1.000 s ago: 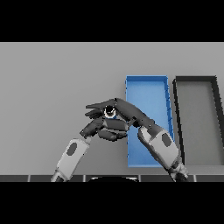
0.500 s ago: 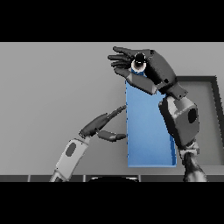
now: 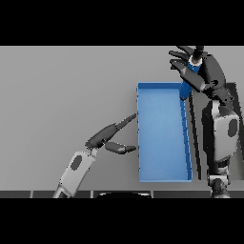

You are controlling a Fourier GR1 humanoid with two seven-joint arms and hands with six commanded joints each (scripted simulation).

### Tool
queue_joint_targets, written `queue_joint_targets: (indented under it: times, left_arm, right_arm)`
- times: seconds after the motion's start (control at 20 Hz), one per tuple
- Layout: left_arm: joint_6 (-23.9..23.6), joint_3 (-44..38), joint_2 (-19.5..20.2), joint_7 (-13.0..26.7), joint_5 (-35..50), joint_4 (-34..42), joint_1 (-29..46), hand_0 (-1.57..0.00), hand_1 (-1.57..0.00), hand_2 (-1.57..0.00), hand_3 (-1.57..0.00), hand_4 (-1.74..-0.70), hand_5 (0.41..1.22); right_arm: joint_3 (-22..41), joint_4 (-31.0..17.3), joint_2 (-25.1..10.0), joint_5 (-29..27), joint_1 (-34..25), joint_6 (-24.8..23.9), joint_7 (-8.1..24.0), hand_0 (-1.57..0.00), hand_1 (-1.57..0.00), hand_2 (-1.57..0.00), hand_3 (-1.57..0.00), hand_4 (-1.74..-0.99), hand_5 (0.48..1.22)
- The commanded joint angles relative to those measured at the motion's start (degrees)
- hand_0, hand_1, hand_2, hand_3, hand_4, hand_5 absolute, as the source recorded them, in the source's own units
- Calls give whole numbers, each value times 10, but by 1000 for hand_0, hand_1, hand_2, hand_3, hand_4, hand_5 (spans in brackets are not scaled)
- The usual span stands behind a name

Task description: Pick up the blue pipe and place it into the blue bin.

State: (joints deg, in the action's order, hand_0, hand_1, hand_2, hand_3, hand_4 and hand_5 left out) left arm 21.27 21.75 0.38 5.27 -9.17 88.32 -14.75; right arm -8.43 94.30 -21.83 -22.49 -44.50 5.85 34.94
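Right hand [image 3: 202,71] raised beyond the far right corner of the blue bin [image 3: 162,178], fingers curled around the blue pipe [image 3: 189,81], which hangs down from its grasp over the bin's right rim. Left hand [image 3: 108,138] rests just left of bin, fingers straight, thumb apart, holding nothing.

Brightness: even and moderate; my grey table [image 3: 62,95] reads a flat mid-grey from edge to edge.
Light source: diffuse, from no side I can name.
Shadows: faint; I see no sharp one under my left hand [image 3: 107,138], only a slightly darker tone by the blue bin [image 3: 162,174] wall.
Glare: none; my dark right hand [image 3: 200,74] shows soft grey sheen, and the blue pipe [image 3: 189,82] it holds stays plainly blue.
Blur: outlines a little soft throughout.
Edges: bin sides stay straight, no bending.
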Motion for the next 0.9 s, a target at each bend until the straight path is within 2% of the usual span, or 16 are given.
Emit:
queue_joint_targets:
  times: [0.0,0.15,0.3,0.5,0.55,0.6,0.65,0.75,0.85]
  left_arm:
    - [1,4,0,-2,-3,-1,3,1,1,1,1,-865,419]
    - [4,8,0,-6,1,1,18,1,1,1,1,-875,422]
    - [3,9,-5,4,3,3,21,1,1,1,1,-879,425]
    - [2,4,1,8,6,10,16,1,1,1,1,-884,425]
    - [7,3,6,1,11,13,23,1,1,1,1,-887,423]
    - [7,3,7,1,11,14,21,1,1,1,1,-888,422]
    - [7,8,2,6,11,18,22,1,1,1,1,-887,420]
    - [2,11,-1,13,6,20,22,1,1,1,1,-885,420]
    - [1,10,0,13,3,13,21,1,1,1,1,-883,421]
  right_arm:
    - [-2,4,-1,7,24,1,-1,-1571,-1571,-1571,-1571,-1741,1221]
    - [9,35,-2,14,111,-6,0,-1571,-1571,-1571,-1571,-1741,1221]
    - [30,52,-18,3,185,-51,0,-1571,-1571,-1571,-1571,-1741,1221]
    - [107,58,-89,-18,257,-155,0,-1571,-1571,-1571,-1571,-1741,1221]
    - [139,59,-111,-29,269,-193,0,-1571,-1571,-1571,-1508,-1741,1221]
    - [166,62,-130,-45,282,-227,0,-1571,-1571,-1571,-1521,-1741,1221]
    - [189,63,-146,-50,284,-252,0,-1571,-1571,-1571,-1255,-1741,1221]
    - [246,55,-194,-68,289,-302,0,-1571,-1571,-1571,-1024,-1741,1221]
    - [289,46,-219,-80,277,-348,-6,-1571,-1548,-1571,-847,-1741,1221]
